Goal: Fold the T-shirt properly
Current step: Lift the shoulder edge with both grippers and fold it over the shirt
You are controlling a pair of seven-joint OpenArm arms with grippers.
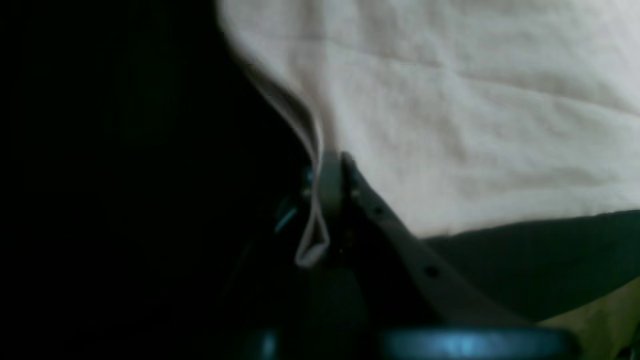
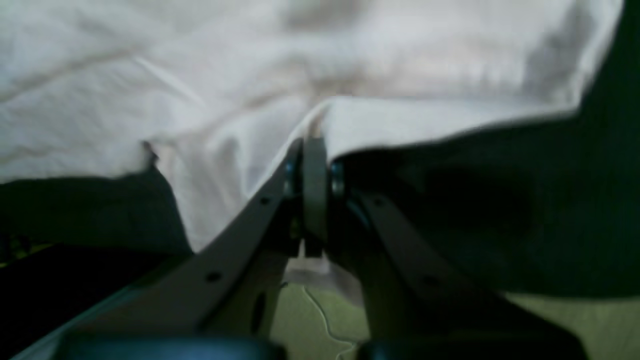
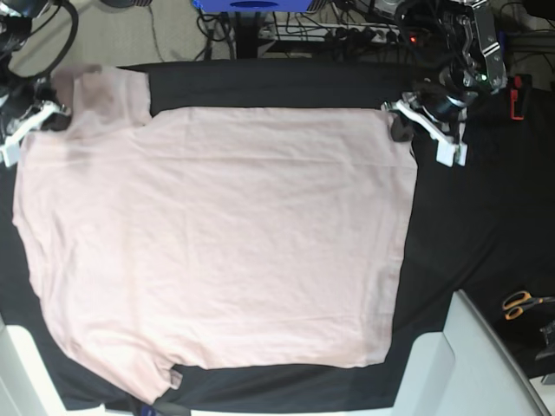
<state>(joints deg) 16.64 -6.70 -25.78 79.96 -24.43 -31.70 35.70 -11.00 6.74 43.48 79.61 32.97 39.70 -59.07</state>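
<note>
**Both grippers pinch the far edge of the shirt, ready to fold**

From my remote seat I see the pale pink T-shirt (image 3: 217, 251) lying spread across the black table cloth (image 3: 468, 234), one sleeve reaching toward the near edge of the table. The left gripper (image 1: 330, 185) has its fingers pressed together on a thin doubled hem at the shirt's far corner; a loop of that hem droops out just below the fingertips, and the bulk of the fabric stretches away beyond and to one side of them. The right gripper (image 2: 315, 165) is likewise clamped, its fingers (image 2: 235, 225) meeting on a ridge of cloth that rises straight ahead of the tips, with loose fabric sagging beneath them.

I judge the step in hand to be carrying this held edge over to make the first fold. To do it well, I would lift both corners together, only high enough for the cloth under the fingers to clear the table, and keep the edge between the two grips taut so it does not sag or twist. The drooping loop below the left fingertips suggests a shallow bite there; I would move slowly so it does not slip free. Laying the edge down evenly ahead of the fingers matters before either grip lets go.
</note>
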